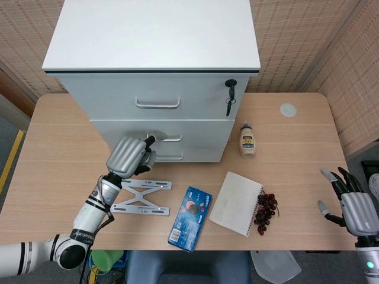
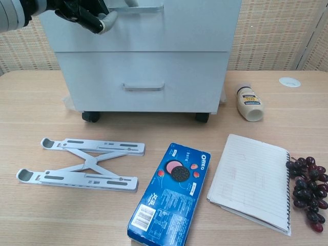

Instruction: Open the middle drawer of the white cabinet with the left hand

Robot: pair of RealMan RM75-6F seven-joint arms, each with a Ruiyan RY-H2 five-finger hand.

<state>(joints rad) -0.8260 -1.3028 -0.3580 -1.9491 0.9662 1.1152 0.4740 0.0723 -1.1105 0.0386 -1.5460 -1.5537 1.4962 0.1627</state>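
The silver-backed left hand (image 1: 129,157) hooks a fingertip on the metal bar handle (image 1: 167,138) of the middle drawer (image 1: 160,131) of the white cabinet (image 1: 154,35) at the table's rear. The right hand (image 1: 355,207) hangs with fingers spread, empty.

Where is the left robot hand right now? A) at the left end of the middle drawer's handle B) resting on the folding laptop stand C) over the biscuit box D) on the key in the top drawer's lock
A: the left robot hand has its fingers at the left end of the white cabinet's middle drawer handle, well above the table.
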